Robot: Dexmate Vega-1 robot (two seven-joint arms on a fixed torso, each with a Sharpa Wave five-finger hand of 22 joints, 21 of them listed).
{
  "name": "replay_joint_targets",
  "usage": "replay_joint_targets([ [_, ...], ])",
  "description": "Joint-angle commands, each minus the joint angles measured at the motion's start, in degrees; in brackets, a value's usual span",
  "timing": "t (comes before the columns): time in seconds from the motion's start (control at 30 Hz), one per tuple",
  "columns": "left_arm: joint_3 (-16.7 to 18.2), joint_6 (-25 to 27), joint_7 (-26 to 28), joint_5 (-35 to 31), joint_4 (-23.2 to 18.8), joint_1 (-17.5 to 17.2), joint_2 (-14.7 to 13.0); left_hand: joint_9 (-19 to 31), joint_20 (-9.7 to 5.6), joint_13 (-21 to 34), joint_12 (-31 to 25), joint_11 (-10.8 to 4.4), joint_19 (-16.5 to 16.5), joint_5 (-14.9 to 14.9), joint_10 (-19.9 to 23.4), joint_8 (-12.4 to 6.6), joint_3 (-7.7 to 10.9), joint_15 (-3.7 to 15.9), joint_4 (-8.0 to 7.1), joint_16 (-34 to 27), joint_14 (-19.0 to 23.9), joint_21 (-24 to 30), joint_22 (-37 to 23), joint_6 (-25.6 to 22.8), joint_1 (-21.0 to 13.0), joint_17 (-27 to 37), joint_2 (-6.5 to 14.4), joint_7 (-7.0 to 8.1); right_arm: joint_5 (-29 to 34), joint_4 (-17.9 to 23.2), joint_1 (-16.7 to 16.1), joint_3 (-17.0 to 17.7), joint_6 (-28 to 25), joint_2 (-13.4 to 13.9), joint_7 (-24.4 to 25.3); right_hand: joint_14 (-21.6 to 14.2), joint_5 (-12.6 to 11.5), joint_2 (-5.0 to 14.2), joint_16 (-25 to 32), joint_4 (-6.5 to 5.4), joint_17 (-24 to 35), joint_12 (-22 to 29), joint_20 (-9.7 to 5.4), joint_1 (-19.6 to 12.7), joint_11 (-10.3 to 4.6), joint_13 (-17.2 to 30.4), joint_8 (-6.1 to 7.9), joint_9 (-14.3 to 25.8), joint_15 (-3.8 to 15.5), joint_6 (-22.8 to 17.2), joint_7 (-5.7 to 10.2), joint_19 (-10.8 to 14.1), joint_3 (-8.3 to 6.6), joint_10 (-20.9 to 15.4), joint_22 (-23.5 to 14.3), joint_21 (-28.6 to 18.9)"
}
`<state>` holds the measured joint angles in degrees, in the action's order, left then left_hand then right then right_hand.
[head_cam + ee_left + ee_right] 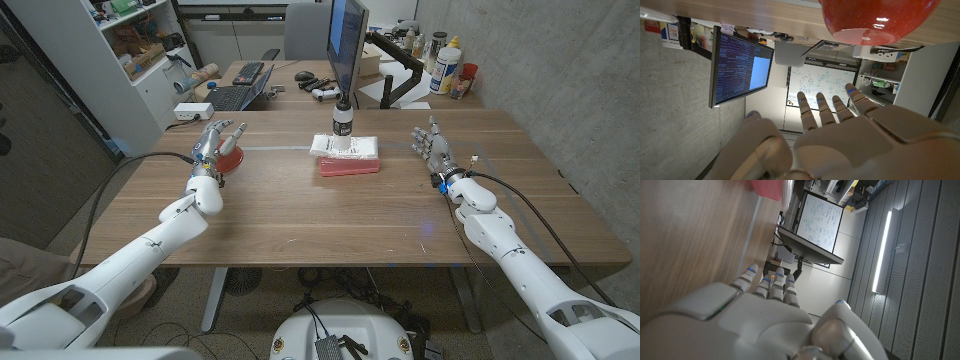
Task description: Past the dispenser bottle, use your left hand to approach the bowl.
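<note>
The red bowl (229, 155) stands on the wooden table (320, 220) at its left side, and its glossy red body (879, 19) shows close ahead of my left hand in the left wrist view. My left hand (211, 148) hovers just in front of the bowl, fingers (825, 107) spread and holding nothing. The dispenser bottle (343, 117), white with a dark label, stands on a white and red pack (348, 156) at the table's middle back. My right hand (433, 146) stands open at the right side, fingers (771, 284) straight, apart from everything.
A monitor (345, 40) rises behind the bottle. Beyond the table lie a keyboard (233, 96), controllers (322, 90) and bottles (447, 65) on a second desk. Shelves (120, 50) stand at the far left. Cables (110, 190) trail from both wrists.
</note>
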<state>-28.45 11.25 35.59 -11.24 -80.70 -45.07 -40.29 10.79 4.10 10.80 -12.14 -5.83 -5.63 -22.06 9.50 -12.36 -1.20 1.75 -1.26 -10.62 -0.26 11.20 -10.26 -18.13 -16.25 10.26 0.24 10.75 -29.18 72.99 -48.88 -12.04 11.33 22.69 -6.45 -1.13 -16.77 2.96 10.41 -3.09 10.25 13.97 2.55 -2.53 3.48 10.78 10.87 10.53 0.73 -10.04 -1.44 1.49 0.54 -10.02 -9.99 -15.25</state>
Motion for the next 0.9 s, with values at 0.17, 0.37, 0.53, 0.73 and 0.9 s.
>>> replay_joint_targets([
  [0.17,-2.6,3.2,-2.1,-1.5,3.4,3.2,-0.6,0.2,0.12,0.1,0.0,0.06,-0.3,-0.2,0.4,-0.05,0.03,1.46,0.53,-0.3,0.0,0.3,-0.2,-0.5,-0.7,0.2,-0.1,0.01,-0.1,-0.1,-0.2,0.2,0.1,0.1,-0.4,0.1,-0.2,0.72,0.2,-0.18,0.2,-0.1,0.13,0.2,0.03,0.1,0.29,0.2,0.25,-0.4,0.03,0.1,0.39,-0.6,-0.3,0.3],
  [0.37,-3.2,1.6,-1.0,-1.4,5.7,3.9,-0.1,0.2,0.11,0.1,0.0,0.07,-0.3,-0.2,0.5,-0.13,0.06,1.49,0.62,-0.3,0.0,0.3,-0.2,-0.8,-0.9,0.2,0.0,0.08,-0.2,0.2,-0.6,0.3,-0.1,0.3,-0.3,0.1,-0.2,0.73,0.2,-0.19,0.2,-0.2,0.10,0.2,-0.14,0.1,0.28,0.2,0.22,-0.5,0.01,0.2,0.43,-0.5,-0.3,0.4],
  [0.53,-3.6,1.8,-0.7,-1.4,6.4,4.2,0.0,0.2,-0.14,0.1,-0.5,-0.25,-1.1,-0.2,2.0,-0.54,0.18,1.95,0.92,-0.6,0.9,0.6,-0.2,-2.3,-1.3,0.2,0.1,0.25,-0.2,0.1,-0.5,0.4,0.0,0.2,-0.3,0.1,-0.2,0.74,0.2,-0.19,0.2,-0.2,0.10,0.2,-0.01,0.1,0.28,0.2,0.23,-0.5,0.00,0.2,0.46,-0.5,-0.3,0.5],
  [0.73,-3.7,2.6,-0.9,-1.0,6.3,4.3,-0.1,0.2,-0.17,0.1,-0.5,-0.12,-1.1,-0.2,2.1,-0.47,0.22,2.03,1.04,-0.6,0.9,0.6,-0.2,-2.3,-1.5,0.2,0.2,0.26,-0.4,-0.2,-0.4,0.4,-0.1,0.1,-0.5,0.1,-0.2,0.78,0.2,-0.21,0.2,-0.2,0.08,0.1,-0.08,0.1,0.27,0.2,0.22,-0.5,-0.04,0.2,0.50,-0.6,-0.3,0.7],
  [0.9,-3.9,3.2,-0.8,-0.7,6.6,4.0,0.0,0.2,-0.22,0.1,-0.4,-0.20,-1.2,-0.3,2.1,-0.41,0.25,2.03,1.12,-0.5,0.9,0.6,-0.2,-2.3,-1.6,0.2,0.2,0.29,-0.3,-0.5,-0.4,0.3,0.1,-0.1,-0.6,0.2,-0.2,0.80,0.2,-0.22,0.2,-0.2,0.03,0.1,-0.16,0.1,0.27,0.2,0.19,-0.5,-0.09,0.3,0.53,-0.6,-0.3,0.7],
])
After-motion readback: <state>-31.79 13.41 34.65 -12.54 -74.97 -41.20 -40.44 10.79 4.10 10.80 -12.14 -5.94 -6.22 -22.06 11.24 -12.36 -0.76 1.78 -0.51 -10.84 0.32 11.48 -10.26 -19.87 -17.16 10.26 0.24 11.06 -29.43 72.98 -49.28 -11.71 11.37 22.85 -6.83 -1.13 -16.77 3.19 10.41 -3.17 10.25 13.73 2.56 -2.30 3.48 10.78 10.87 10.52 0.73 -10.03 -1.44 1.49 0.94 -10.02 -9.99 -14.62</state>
